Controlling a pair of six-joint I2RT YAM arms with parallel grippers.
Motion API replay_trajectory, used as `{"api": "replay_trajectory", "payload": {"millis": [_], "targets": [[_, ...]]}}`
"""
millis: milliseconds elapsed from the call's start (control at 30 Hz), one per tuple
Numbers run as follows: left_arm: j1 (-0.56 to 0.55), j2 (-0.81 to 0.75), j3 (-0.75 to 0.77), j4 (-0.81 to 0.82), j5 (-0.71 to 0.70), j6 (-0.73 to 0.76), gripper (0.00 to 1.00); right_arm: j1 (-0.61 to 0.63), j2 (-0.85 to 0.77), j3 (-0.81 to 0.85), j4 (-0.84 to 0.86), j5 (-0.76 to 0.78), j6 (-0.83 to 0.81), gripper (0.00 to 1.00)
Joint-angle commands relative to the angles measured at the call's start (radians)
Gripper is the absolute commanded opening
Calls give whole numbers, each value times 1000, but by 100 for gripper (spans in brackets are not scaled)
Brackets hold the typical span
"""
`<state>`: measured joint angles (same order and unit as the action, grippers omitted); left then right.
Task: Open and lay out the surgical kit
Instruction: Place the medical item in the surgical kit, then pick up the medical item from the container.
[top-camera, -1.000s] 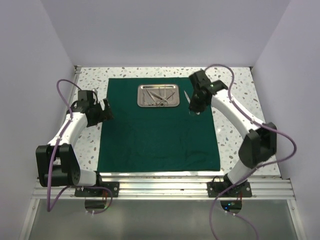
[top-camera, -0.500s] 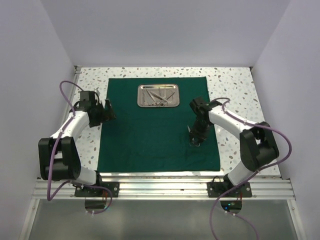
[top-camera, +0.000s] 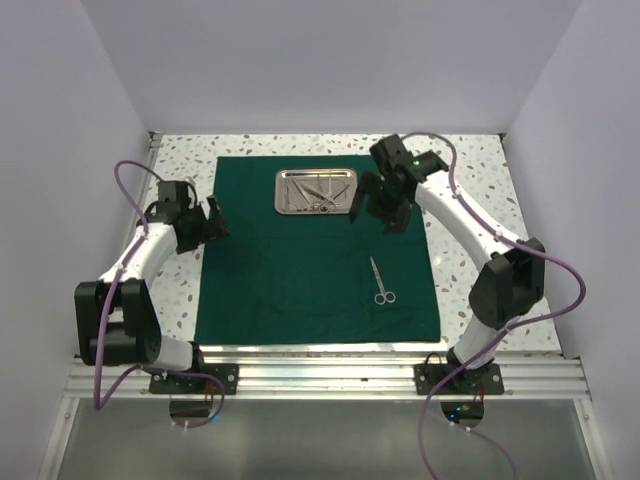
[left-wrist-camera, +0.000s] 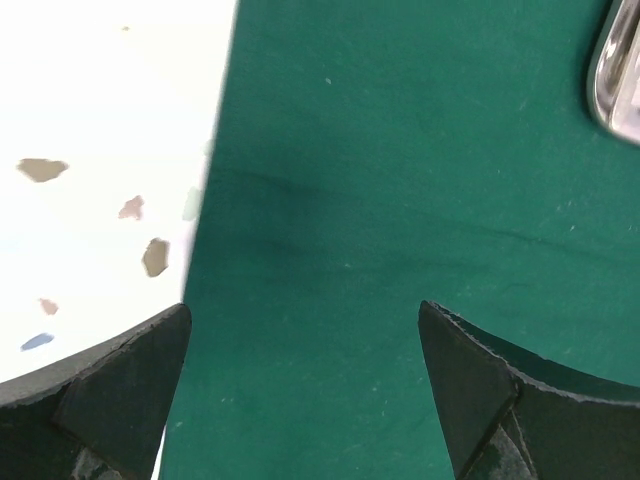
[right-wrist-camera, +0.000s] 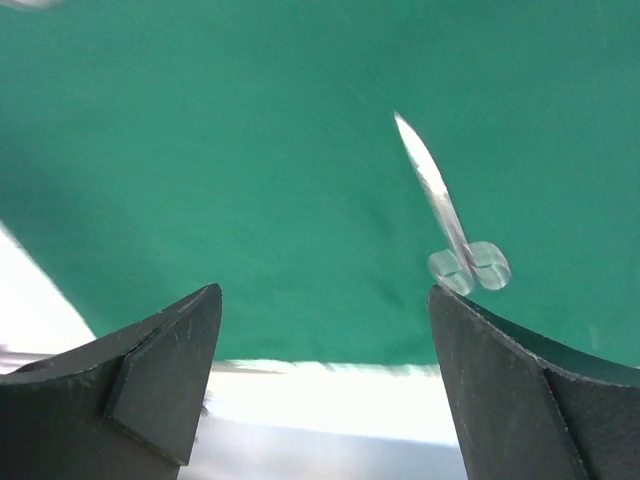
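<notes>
Change: half a second ago the right claw (top-camera: 375, 205) was low over the near right part of the cloth. It is now further back, beside the right end of the tray, and the scissors (top-camera: 380, 281) lie free on the cloth. The left arm is almost where it was.
Right claw: the two fingers stand wide apart with nothing between them. Its wrist view (right-wrist-camera: 323, 291) looks down on the cloth and the scissors.
Left claw (top-camera: 213, 222): spread wide as well and holding nothing. It is over the left edge of the cloth, one finger above the desk and the other above the cloth (left-wrist-camera: 303, 306).
Cloth (top-camera: 300, 280): dark green, lying open and flat on the desk (top-camera: 460, 260).
Scissors: flat on the right half of the cloth, rings toward the near edge and tips pointing to the tray, well apart from both claws (right-wrist-camera: 450, 225).
Tray (top-camera: 281, 191): shiny steel, on the far middle part of the cloth. Its rounded corner shows in the left wrist view (left-wrist-camera: 615, 70).
Other instruments (top-camera: 320, 195): slim silver pieces inside the tray, too small to tell apart.
</notes>
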<state>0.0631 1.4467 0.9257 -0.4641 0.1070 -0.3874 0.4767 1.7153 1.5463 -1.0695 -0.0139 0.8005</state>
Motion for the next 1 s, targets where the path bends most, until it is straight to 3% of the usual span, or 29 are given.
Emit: {"api": "replay_trajectory", "payload": {"millis": [0,67,133,233,333,367,467,500,533,667,967], "targets": [[1,-185,48,16,-102,-63,100,0,80,194,51,57,-162,87],[1,-250,83,7,-171,-74,100,-3,163,374,78,61,-213,86],[15,-181,69,-21,-201,-123,100,-1,299,546,112,58,-285,85],[66,-43,87,-78,24,-58,100,-1,479,749,140,61,-345,83],[66,-184,-7,53,59,-66,100,-1,652,958,149,17,-403,78],[66,-253,-48,117,91,-51,100,-6,676,981,160,-4,-414,76],[66,-179,21,27,97,-45,99,-24,739,989,232,-84,-393,74],[67,-168,31,-11,97,-38,91,-27,760,1008,252,-119,-405,73],[66,-172,29,-10,92,-27,90,-29,776,1015,261,-147,-408,72],[66,-262,19,22,-12,-7,92,-24,833,1026,307,-228,-397,69],[64,-276,-40,39,22,8,88,17,885,1034,307,-164,-428,67]]}}
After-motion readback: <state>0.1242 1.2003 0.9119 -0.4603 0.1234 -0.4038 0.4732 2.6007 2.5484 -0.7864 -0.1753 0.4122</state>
